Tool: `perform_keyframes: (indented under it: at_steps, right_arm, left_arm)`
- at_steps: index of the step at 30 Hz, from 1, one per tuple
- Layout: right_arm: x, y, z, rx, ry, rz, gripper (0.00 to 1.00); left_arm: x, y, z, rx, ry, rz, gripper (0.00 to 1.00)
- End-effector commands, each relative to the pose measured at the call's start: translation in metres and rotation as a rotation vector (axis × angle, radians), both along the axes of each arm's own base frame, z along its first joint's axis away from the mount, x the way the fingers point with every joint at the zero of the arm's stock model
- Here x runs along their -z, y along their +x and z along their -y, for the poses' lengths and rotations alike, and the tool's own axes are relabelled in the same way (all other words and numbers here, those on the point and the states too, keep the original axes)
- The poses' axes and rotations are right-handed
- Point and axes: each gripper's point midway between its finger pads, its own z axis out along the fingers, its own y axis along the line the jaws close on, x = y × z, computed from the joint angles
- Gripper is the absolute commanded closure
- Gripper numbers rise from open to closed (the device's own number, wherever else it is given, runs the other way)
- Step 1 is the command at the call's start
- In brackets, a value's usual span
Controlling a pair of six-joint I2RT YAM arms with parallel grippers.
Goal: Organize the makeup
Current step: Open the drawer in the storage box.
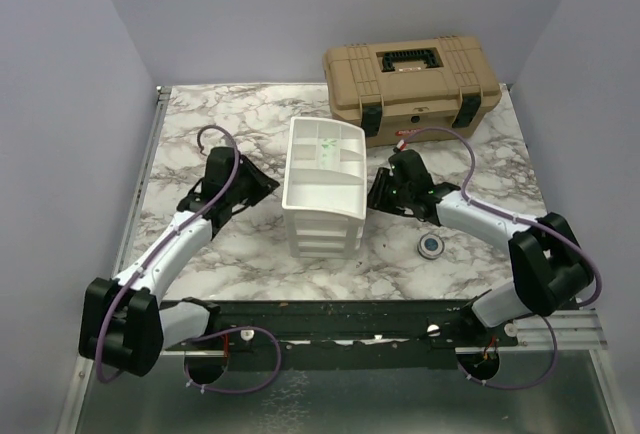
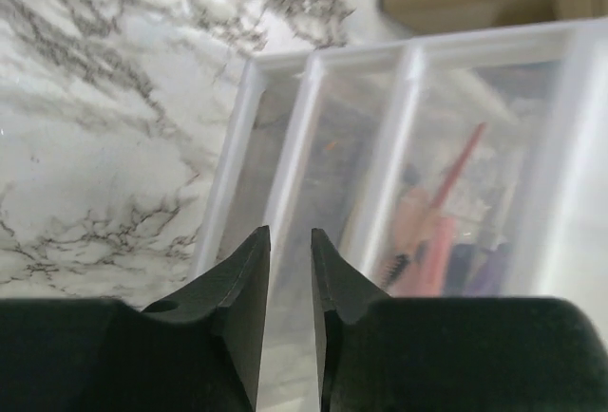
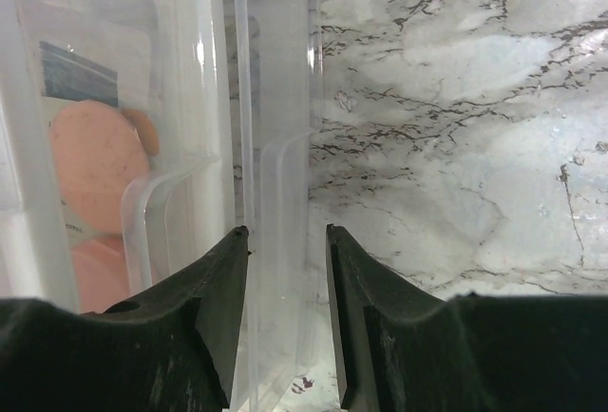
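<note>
Top cam: white drawer box (image 1: 322,189) sits mid table betw both arms, tan toolbox (image 1: 410,84) behind it, round blue compact (image 1: 431,246) lies on the marble near the right gripper (image 1: 378,192). Left wrist cam: left gripper (image 2: 290,241) almost pressed together, holding nothing, just left of the tray; pink pencil (image 2: 454,173) in a slot leans, tip up and right. Right wrist cam: right gripper partly spread around the clear tray wall (image 3: 285,194), can't tell if it pinches; pink discs (image 3: 95,156) lie inside.

Plain pale lavender walls (image 1: 330,4) enclose a white marble-patterned table (image 1: 220,129) with grey veining, evenly lit.
</note>
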Motion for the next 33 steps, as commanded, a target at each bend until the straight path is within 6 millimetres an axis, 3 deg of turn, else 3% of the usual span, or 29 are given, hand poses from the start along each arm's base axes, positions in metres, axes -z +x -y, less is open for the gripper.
perform_keyframes:
  at_steps: [1, 5, 10, 15, 18, 28, 31, 33]
  right_arm:
    - [0.031, -0.019, 0.008, -0.058, -0.087, -0.106, 0.59]
    - [0.034, -0.017, 0.027, -0.002, -0.184, -0.097, 0.59]
    - [0.030, -0.013, 0.048, 0.046, -0.293, -0.073, 0.59]
    - [0.021, -0.012, 0.040, 0.017, -0.261, -0.059, 0.59]
    - [0.021, -0.009, 0.044, 0.030, -0.305, -0.066, 0.59]
    - [0.031, -0.015, 0.039, -0.007, -0.311, -0.087, 0.59]
    - [0.028, -0.014, 0.034, -0.011, -0.288, -0.083, 0.59]
    - [0.028, -0.014, 0.034, -0.010, -0.284, -0.085, 0.59]
  left_arm:
    - [-0.047, 0.011, -0.026, -0.063, 0.122, 0.107, 0.70]
    - [-0.087, 0.013, -0.039, -0.096, 0.183, 0.182, 0.58]
    - [-0.146, 0.015, -0.038, -0.052, 0.201, 0.321, 0.46]
    - [-0.182, 0.015, -0.019, 0.092, 0.206, 0.413, 0.43]
    - [-0.183, 0.014, -0.007, 0.165, 0.241, 0.414, 0.43]
    - [-0.160, 0.008, 0.033, 0.319, 0.402, 0.353, 0.42]
    - [-0.155, 0.002, 0.044, 0.361, 0.439, 0.351, 0.44]
    - [-0.151, 0.001, 0.044, 0.365, 0.460, 0.342, 0.50]
